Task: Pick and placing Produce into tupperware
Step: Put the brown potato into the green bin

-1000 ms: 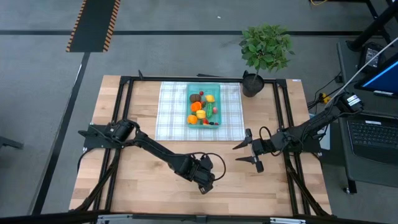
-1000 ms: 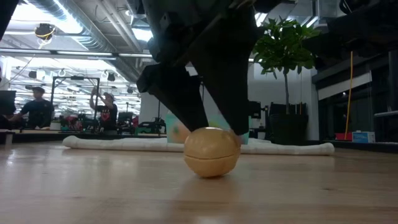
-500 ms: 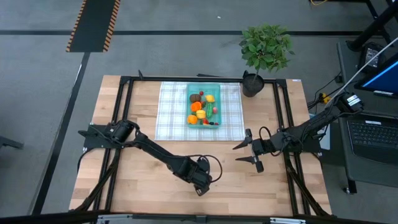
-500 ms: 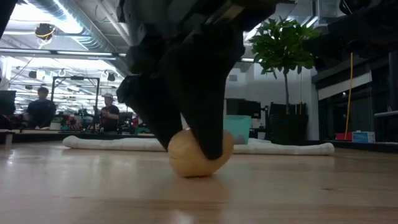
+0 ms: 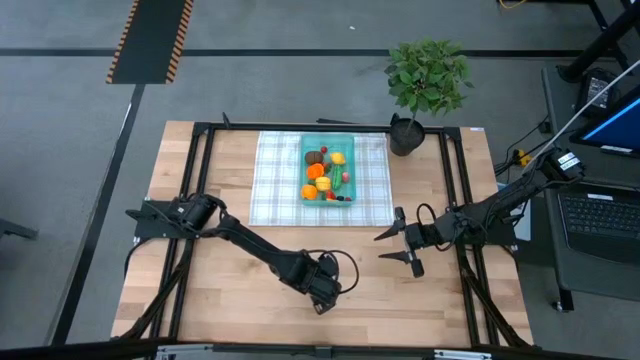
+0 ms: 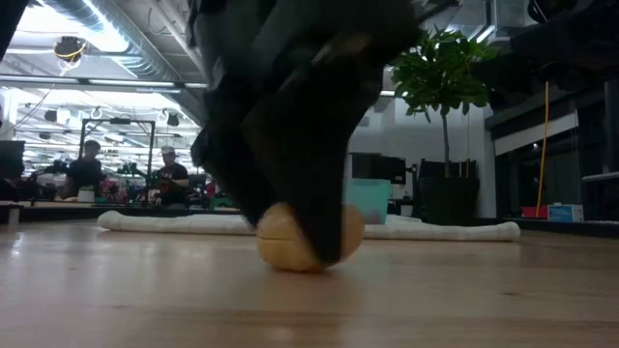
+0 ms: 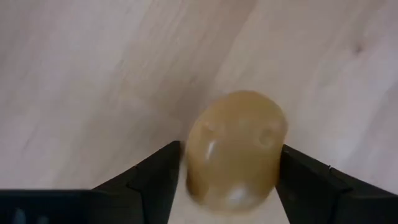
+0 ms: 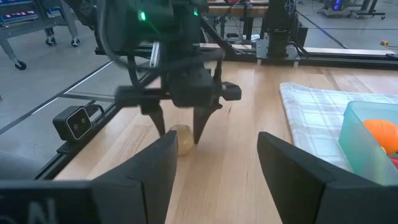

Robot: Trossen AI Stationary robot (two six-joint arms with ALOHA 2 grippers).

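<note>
Overhead, the left end effector [image 5: 320, 292] hid what its wrist view showed: one tan potato [image 7: 235, 149] between spread fingers; the right end effector [image 5: 397, 246] stood open, empty.

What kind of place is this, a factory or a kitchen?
Most likely a robotics lab or workshop: two robot arms work at a wooden table, people sit at benches behind, and ducts run overhead.

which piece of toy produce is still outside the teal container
The tan, rounded toy potato, alone on the bare wood near the table's front edge, between the left tool's fingers. The other pieces lie in the translucent teal container on the checked cloth.
</note>
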